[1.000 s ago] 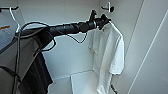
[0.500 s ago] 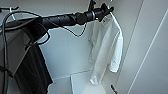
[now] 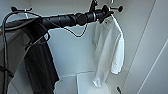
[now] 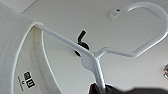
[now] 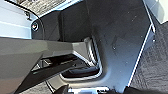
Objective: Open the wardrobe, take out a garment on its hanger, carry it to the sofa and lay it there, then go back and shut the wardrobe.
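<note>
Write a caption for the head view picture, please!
Left arm reaching up to the white shirt on its hanger inside the wardrobe.

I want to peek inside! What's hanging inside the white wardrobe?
Inside the wardrobe hangs a white shirt on a white hanger, gripped near its neck by the left gripper. A long black garment hangs beside it. Black hooks stick out above. What hangs behind the black garment is covered.
</note>
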### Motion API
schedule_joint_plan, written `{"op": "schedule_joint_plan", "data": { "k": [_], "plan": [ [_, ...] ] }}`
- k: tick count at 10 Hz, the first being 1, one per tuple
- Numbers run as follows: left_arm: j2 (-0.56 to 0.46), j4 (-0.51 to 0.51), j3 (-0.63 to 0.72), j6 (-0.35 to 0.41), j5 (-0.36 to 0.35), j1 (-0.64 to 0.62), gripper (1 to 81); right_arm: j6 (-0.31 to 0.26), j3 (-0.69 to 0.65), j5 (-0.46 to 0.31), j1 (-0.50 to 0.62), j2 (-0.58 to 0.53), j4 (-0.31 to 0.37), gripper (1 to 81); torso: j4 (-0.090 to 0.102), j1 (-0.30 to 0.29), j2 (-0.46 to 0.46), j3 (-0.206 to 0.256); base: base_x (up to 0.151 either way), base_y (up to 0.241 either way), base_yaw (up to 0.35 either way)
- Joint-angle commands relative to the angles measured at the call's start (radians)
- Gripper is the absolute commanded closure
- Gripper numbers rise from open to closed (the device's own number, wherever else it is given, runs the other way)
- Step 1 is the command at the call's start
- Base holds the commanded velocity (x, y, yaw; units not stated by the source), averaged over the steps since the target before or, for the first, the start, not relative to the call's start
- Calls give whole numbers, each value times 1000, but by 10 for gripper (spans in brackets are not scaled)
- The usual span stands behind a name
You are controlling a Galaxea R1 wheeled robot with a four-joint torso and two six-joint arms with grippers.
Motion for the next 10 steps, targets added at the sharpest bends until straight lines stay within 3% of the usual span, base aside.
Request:
{"op": "schedule_joint_plan", "data": {
  "k": [1,2,3,4,10],
  "plan": [
    [10,36,-26,24,-27,-196,811,1,10,-50,33,2,-9,10,-2,0,0,0,0,0,0],
    [22,47,-35,22,-6,-190,811,1,7,-43,34,2,-9,10,31,0,0,0,0,0,0],
    [37,49,-52,24,20,-179,811,1,8,-39,34,2,-7,10,50,0,0,0,0,0,0],
    [47,49,-45,24,20,-161,811,1,10,-39,34,4,-9,10,57,0,0,0,0,0,0],
    [34,50,75,29,3,-108,811,1,10,-38,40,5,-7,10,54,0,0,0,0,0,0]
  ]
}}
